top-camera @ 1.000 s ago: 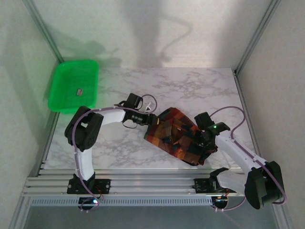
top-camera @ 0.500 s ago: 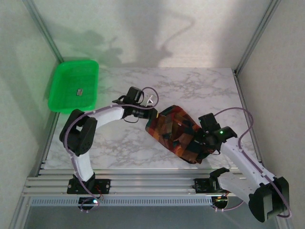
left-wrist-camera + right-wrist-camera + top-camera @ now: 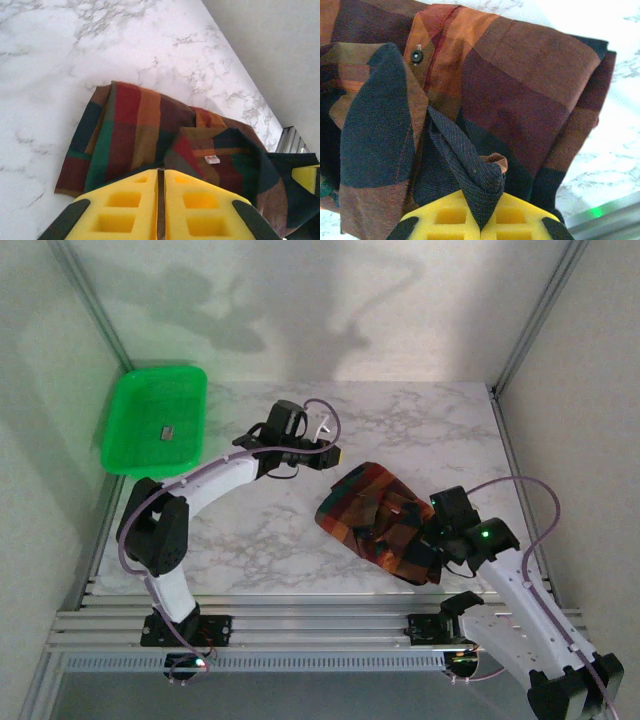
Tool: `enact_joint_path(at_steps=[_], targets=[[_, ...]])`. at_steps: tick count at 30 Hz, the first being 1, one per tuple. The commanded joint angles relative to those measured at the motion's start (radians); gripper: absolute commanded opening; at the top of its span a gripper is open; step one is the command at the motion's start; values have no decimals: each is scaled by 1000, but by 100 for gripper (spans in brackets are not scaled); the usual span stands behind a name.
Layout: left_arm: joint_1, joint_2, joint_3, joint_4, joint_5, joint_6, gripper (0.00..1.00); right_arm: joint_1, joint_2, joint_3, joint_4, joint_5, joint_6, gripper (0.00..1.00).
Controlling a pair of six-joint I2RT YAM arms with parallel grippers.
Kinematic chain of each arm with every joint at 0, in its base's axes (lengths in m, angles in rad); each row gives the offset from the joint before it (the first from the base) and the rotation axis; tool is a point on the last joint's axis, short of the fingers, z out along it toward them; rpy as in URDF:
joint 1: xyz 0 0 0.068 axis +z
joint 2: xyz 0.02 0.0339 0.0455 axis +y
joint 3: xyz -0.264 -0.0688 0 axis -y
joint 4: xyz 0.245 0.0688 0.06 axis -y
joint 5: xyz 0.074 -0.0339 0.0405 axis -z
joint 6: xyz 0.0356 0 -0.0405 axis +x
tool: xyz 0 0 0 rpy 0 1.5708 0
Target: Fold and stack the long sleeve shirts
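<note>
The bunched plaid shirt (image 3: 385, 525) is laid on the marble surface (image 3: 430, 430) at the near right, a dark fold being clamped in the right pincer (image 3: 479, 215), apparently for spreading, while the left pincer (image 3: 161, 182) is held closed and empty near its far edge
</note>
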Motion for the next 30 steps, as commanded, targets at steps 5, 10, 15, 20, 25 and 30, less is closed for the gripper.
enact_joint_path(at_steps=[5, 10, 15, 20, 25, 30], targets=[[14, 63, -16, -43, 9, -10, 66, -4, -15, -34, -92, 31, 56, 0], [-10, 121, 2, -128, 4, 95, 67, -5, 29, -51, -111, 77, 56, 0], [-36, 162, -2, -90, -51, 103, 68, -5, 144, -52, -88, 109, 63, 0], [-78, 288, 190, 6, -56, 4, 73, -5, 241, -51, -67, 162, 91, 0], [-139, 481, 474, -104, -34, -19, 61, -5, 307, -35, -19, 170, 68, 0], [-151, 561, 497, -192, -48, -22, 41, -6, 333, -2, -11, 178, 56, 0]])
